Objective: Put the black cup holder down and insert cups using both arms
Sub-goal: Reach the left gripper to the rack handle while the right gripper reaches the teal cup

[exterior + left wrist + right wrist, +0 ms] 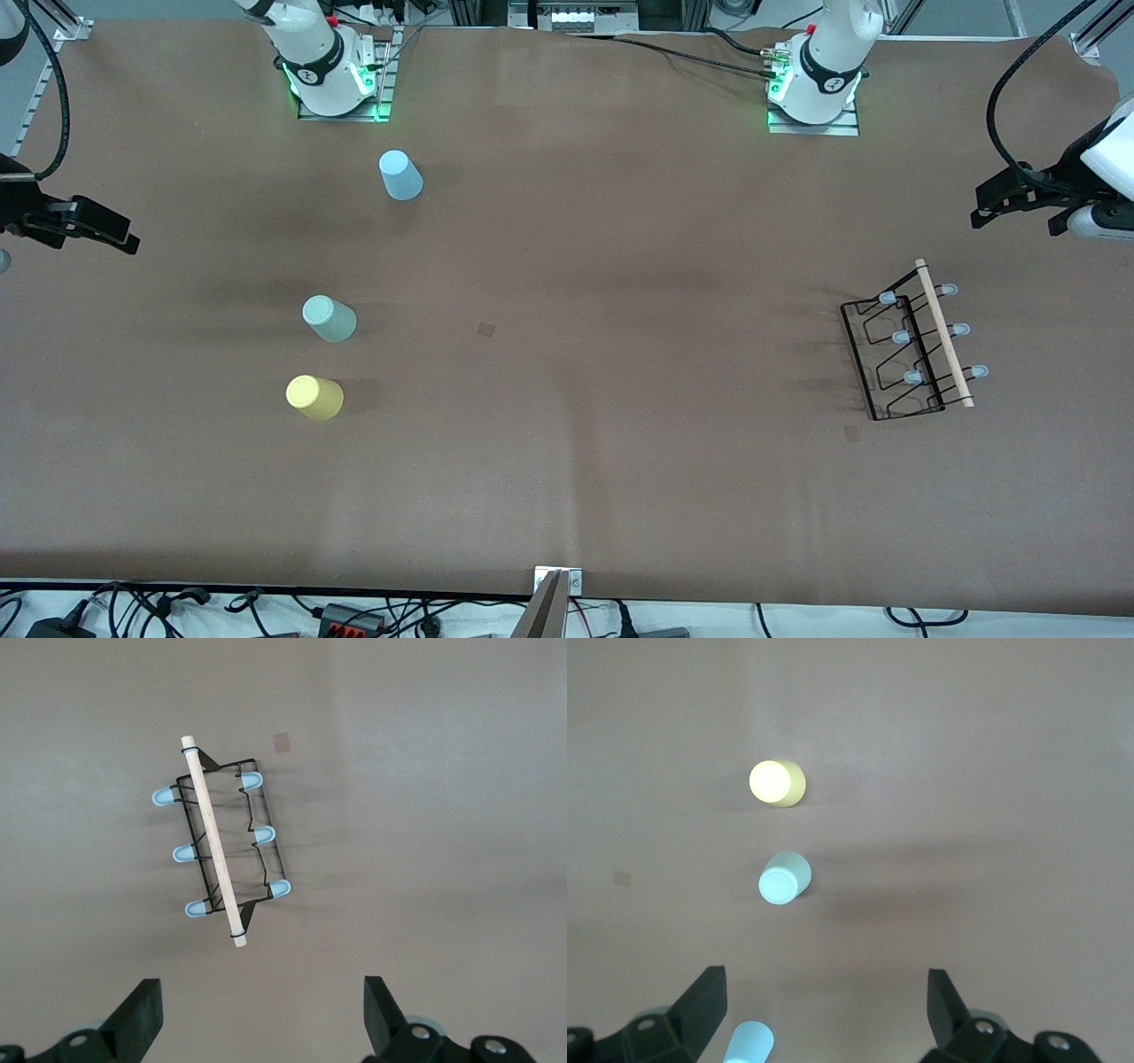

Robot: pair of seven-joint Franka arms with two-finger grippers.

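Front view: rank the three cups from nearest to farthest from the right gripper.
From the right gripper, open at the right arm's table end:
1. Mint cup, between the other two.
2. Yellow cup, nearest the camera.
3. Blue cup, by the right arm's base.

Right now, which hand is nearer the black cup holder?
The left hand, open above the table's left-arm end, close to the black cup holder. The right hand, also open, is at the right-arm end, by the cups.

3 cups: 1 blue [401,175], 1 mint [330,319], 1 yellow [314,397]. 1 holder [912,352] with 6 pegs. 2 arms, 2 grippers: left [1019,206], right [93,229].
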